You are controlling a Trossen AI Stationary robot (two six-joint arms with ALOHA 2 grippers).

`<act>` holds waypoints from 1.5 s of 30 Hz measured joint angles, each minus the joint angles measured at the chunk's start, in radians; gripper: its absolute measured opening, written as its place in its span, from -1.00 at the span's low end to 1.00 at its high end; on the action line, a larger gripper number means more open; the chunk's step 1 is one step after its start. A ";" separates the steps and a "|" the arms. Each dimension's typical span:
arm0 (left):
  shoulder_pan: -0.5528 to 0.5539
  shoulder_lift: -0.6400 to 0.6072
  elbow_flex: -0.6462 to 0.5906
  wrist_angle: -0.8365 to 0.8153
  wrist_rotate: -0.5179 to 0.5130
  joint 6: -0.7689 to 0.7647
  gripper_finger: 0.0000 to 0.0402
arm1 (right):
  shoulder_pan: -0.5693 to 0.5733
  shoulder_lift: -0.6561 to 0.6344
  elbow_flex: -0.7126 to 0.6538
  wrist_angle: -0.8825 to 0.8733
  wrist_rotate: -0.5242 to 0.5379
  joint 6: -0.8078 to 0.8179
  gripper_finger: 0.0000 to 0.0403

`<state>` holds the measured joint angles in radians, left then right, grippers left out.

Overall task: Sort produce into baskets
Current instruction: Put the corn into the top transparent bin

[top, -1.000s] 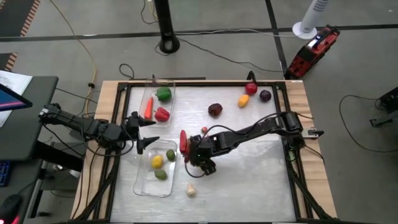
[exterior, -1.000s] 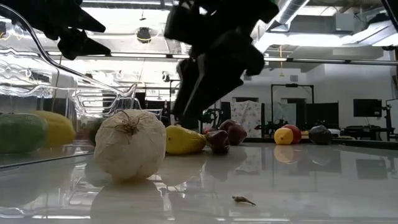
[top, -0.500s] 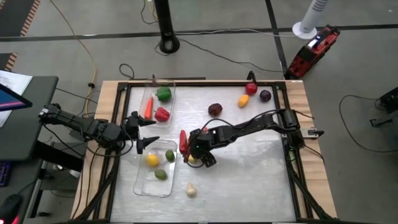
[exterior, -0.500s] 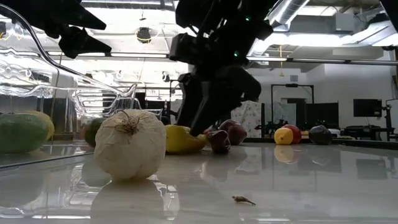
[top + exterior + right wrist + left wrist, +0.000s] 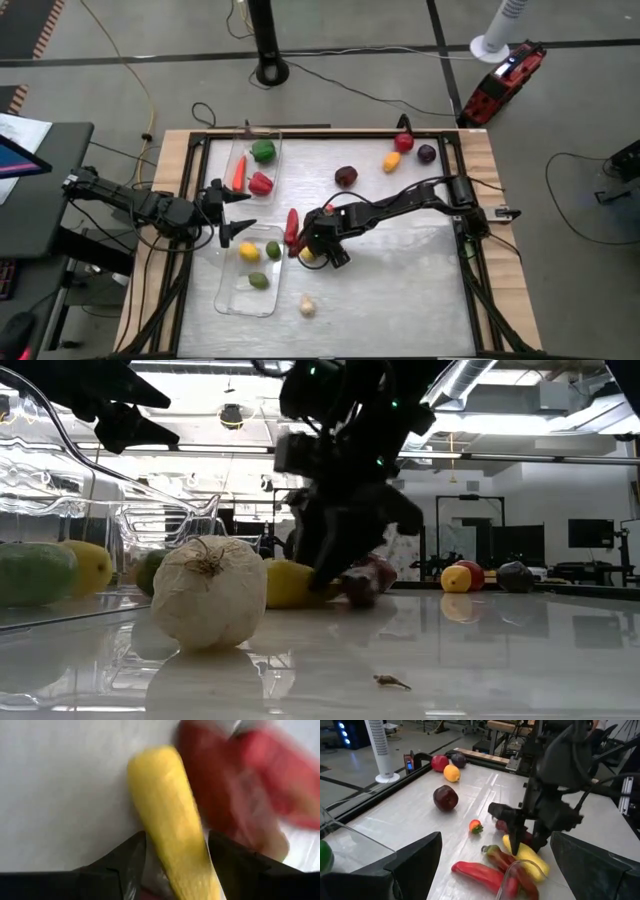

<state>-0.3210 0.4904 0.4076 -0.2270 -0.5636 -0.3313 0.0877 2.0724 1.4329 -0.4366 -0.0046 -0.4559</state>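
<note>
A yellow pepper (image 5: 170, 820) lies on the white table beside two red peppers (image 5: 291, 228), which lie against the near clear tray (image 5: 232, 296). My right gripper (image 5: 314, 250) is down over the yellow pepper, open, with one finger on each side of it. My left gripper (image 5: 244, 212) is open and empty between the two trays at the table's left. The far tray (image 5: 247, 141) holds a green pepper, a carrot and a red pepper. The near tray holds a yellow fruit (image 5: 249, 252) and two green ones. My right gripper comes at the yellow pepper from above, pointing down. Its fingers (image 5: 131, 862) lie across the pepper, one on each long side (image 5: 155, 845). The pepper lies on the table. I cannot tell whether the fingers touch it.
A white garlic (image 5: 307, 306) lies near the front edge. A small strawberry (image 5: 476, 826) lies just beyond the peppers. A dark red fruit (image 5: 346, 177), a yellow one (image 5: 392, 161), a red one (image 5: 403, 142) and a purple one (image 5: 427, 153) lie at the far right.
My right gripper has moved toward the table's far edge and down, onto the yellow pepper beside the red peppers. The yellow fruit in the near tray has rolled a little.
</note>
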 joint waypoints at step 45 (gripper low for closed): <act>-0.078 -0.053 0.025 0.068 -0.025 0.106 0.80 | -0.253 -0.002 0.346 0.090 0.079 -0.129 -0.18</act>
<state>-0.3995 0.4371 0.4324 -0.1591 -0.5890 -0.2253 -0.1654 2.0705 1.7786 -0.3461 0.0742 -0.5848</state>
